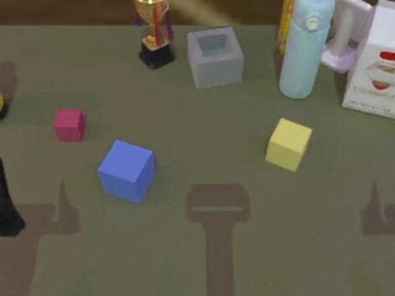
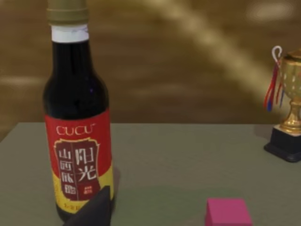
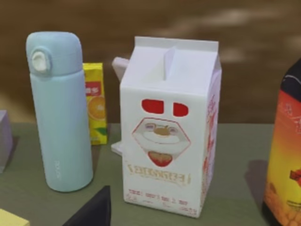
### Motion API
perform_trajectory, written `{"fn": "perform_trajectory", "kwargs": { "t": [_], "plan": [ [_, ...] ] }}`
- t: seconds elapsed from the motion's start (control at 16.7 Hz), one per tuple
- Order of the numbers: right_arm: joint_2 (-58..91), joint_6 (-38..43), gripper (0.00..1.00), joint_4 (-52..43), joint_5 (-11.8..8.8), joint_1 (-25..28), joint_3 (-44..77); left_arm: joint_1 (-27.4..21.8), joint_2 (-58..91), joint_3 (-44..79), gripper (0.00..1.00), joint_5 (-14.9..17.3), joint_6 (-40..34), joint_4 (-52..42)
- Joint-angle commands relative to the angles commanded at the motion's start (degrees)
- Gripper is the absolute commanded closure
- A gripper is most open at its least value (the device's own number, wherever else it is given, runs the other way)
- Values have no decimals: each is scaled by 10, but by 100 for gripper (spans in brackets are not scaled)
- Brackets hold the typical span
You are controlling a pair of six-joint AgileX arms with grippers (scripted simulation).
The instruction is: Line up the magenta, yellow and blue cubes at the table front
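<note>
Nearest the front edge, the olive table (image 1: 185, 265) carries only shadows; no cube sits there yet, so by my reading the lining-up has not begun and all three placements remain. A little farther in, the blue cube (image 1: 126, 170) rests left of centre, turned at an angle, with the yellow cube (image 1: 288, 144) well apart on the right, also skewed. Beyond the blue one, toward the left edge, sits the small magenta cube (image 1: 69, 125), which also shows low in the left wrist view (image 2: 227, 212). Only the left gripper's finger tip is in view from above; each wrist view shows only a dark finger tip, so I cannot tell whether either gripper is spread or closed, and nothing appears held. Farther back stand a dark sauce bottle (image 2: 77, 113) at the left, a trophy (image 1: 153, 34), a grey hollow box (image 1: 215, 57), a pale blue flask (image 1: 304, 46), a milk carton (image 3: 169, 127) and a juice box (image 3: 95, 103).
</note>
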Motion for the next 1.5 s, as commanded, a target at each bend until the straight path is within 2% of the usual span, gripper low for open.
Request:
{"fn": "perform_trajectory", "kwargs": {
  "t": [0.3,0.54,0.78,1.26,1.5],
  "plan": [
    [0,0,0,0,0,0,0,-4,34,35,0,2,-2,-24],
    [0,0,0,0,0,0,0,-12,162,164,0,4,-10,-104],
    [0,0,0,0,0,0,0,-21,383,367,0,3,-18,-229],
    [0,0,0,0,0,0,0,-42,936,811,0,-3,-32,-520],
    [0,0,0,0,0,0,0,-51,1147,994,0,-4,-41,-640]
  ]
}}
